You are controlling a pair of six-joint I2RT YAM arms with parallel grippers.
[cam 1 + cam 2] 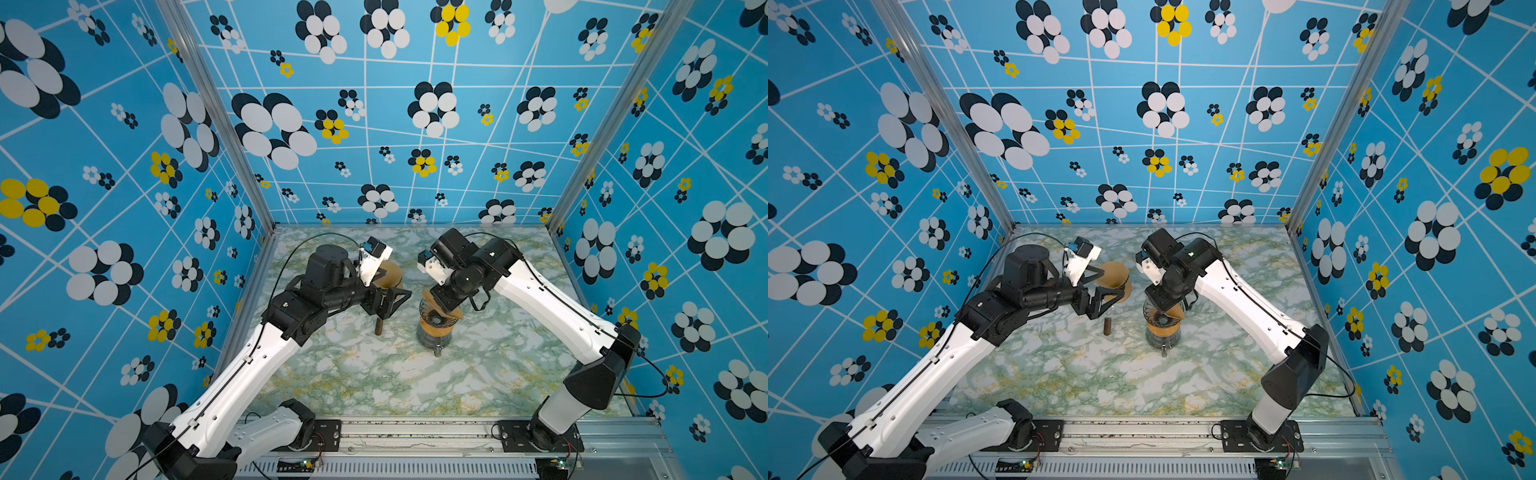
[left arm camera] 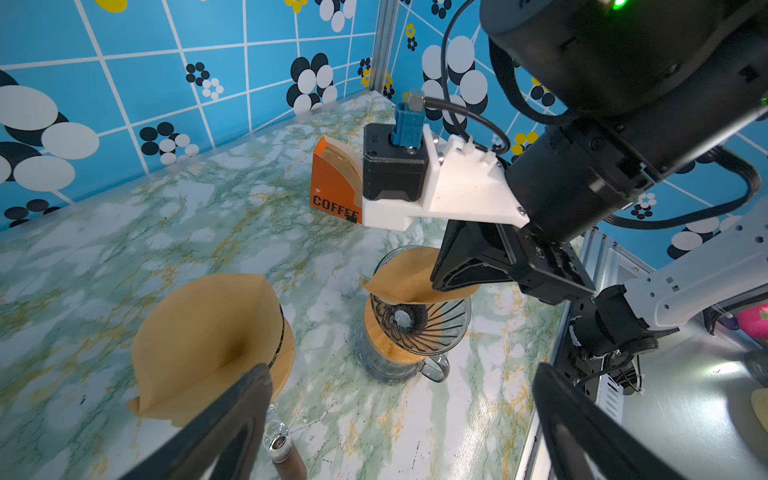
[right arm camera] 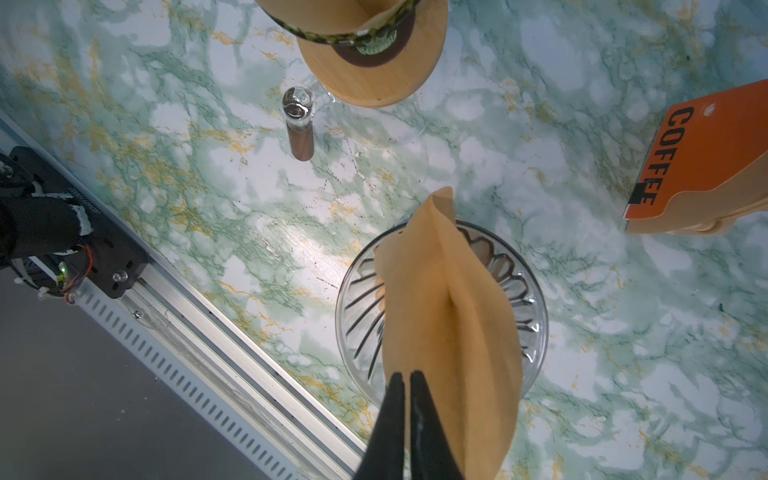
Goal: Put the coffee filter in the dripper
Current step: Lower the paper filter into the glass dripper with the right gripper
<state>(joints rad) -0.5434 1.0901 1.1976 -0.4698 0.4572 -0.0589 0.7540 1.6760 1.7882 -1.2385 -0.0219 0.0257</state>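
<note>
R fingers (image 3: 391, 419) tight on filter (image 3: 449, 324) edge, over dripper (image 3: 359, 303) rim.

I see an orange COFFEE box (image 2: 332, 189) upright on the marbled table (image 2: 124, 257), with the flowered blue wall (image 2: 166, 83) behind the box.

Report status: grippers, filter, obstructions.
Right gripper shut on coffee filter, over glass dripper, not seated. Left gripper open, empty. No obstruction seen.
</note>
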